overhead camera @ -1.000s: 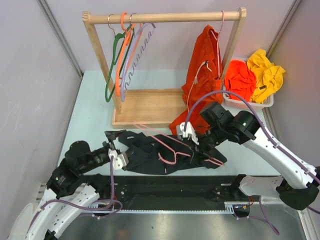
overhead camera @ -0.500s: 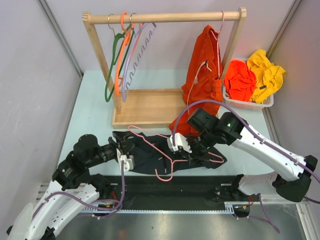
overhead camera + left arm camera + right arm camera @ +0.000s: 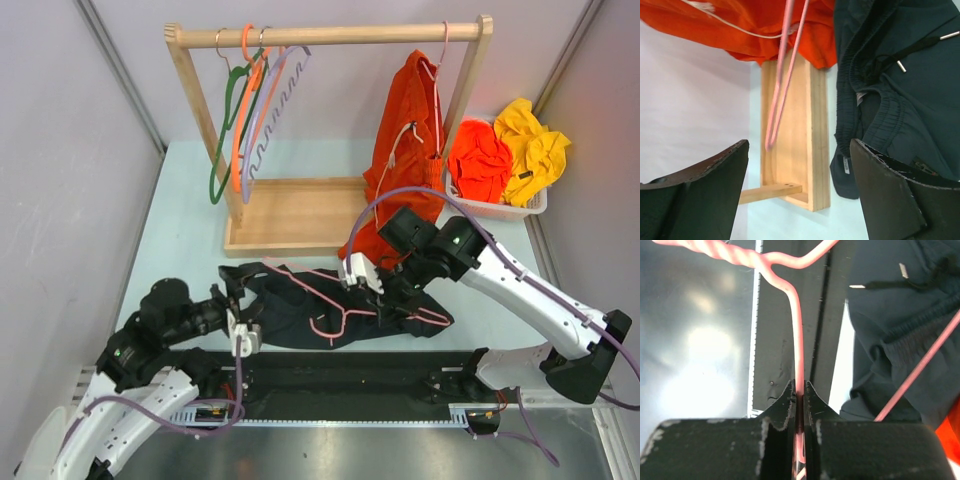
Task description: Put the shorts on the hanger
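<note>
The dark navy shorts (image 3: pixel 300 312) lie crumpled on the table in front of the rack. They also show at the right of the left wrist view (image 3: pixel 905 100) and of the right wrist view (image 3: pixel 890 330). The pale-pink hanger (image 3: pixel 312 278) is held slanted above them. My right gripper (image 3: pixel 353 277) is shut on one of its rods (image 3: pixel 798 340), as the right wrist view (image 3: pixel 799 386) shows. My left gripper (image 3: pixel 243 305) is open and empty at the shorts' left edge. Its fingers (image 3: pixel 715 175) stand wide apart, with the hanger's rod (image 3: pixel 782 75) seen beyond them.
A wooden rack (image 3: pixel 290 215) stands behind, with green, orange and lilac hangers (image 3: pixel 250 110) on its bar. An orange garment (image 3: pixel 405 160) hangs at its right end. A white basket (image 3: pixel 500 205) of orange and yellow clothes is at the back right. A black rail (image 3: pixel 340 375) runs along the front.
My right gripper has kept the hanger over the shorts and lowered it slightly. My left gripper has shifted slightly and stays open.
</note>
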You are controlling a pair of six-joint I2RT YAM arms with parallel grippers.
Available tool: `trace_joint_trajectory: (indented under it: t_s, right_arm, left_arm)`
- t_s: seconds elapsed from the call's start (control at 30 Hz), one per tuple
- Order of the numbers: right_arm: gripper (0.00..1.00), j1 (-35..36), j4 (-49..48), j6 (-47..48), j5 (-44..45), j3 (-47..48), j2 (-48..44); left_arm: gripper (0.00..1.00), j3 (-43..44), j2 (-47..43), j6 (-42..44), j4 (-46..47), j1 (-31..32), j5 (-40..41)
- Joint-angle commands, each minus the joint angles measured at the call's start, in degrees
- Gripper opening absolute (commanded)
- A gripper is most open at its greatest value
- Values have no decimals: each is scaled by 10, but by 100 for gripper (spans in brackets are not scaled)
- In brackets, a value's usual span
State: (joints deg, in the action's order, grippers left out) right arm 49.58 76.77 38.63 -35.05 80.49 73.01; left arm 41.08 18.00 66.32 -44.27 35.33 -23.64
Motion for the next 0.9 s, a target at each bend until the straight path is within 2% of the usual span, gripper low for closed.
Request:
trace_joint_trajectory:
  t_s: [0.0,0.1,0.13,0.2,0.23,0.3,0.33,0.4,0.43,0.5,0.53,0.57,0.73,0.87]
  right_arm:
    - [0,48,0,18,11,23,4]
    - [0,63,0,22,14,38,17]
    - [0,65,0,21,16,44,20]
    - [0,66,-5,19,20,62,27]
    - [0,66,-10,16,28,65,29]
    - [0,60,-21,-4,44,70,33]
    - [8,55,-35,-12,46,72,34]
    - [20,43,-42,-29,46,81,33]
    - [38,33,-52,-35,46,85,31]
    - [58,18,-64,-50,52,92,28]
    - [73,4,-80,-59,58,92,22]
    - [81,-2,-90,-65,65,92,17]
    - [89,-34,-193,-80,70,74,-41]
    - [89,-20,-264,-87,43,53,-78]
  left_arm:
    - [85,24,80,6,52,-2,-33]
    - [79,20,111,35,46,-1,-54]
    - [71,9,114,39,52,0,-55]
    - [60,3,123,55,50,0,-57]
    - [39,3,127,57,42,1,-60]
    - [11,9,138,51,24,0,-71]
    - [1,15,140,37,28,0,-72]
    - [0,16,143,-17,37,0,-69]
    - [0,20,146,-28,38,0,-66]
    - [0,27,157,-51,27,0,-66]
    - [0,33,163,-78,22,-1,-62]
    - [0,40,170,-87,13,-2,-65]
    - [0,71,215,-146,-22,-4,-100]
    - [0,82,242,-204,-13,-11,-109]
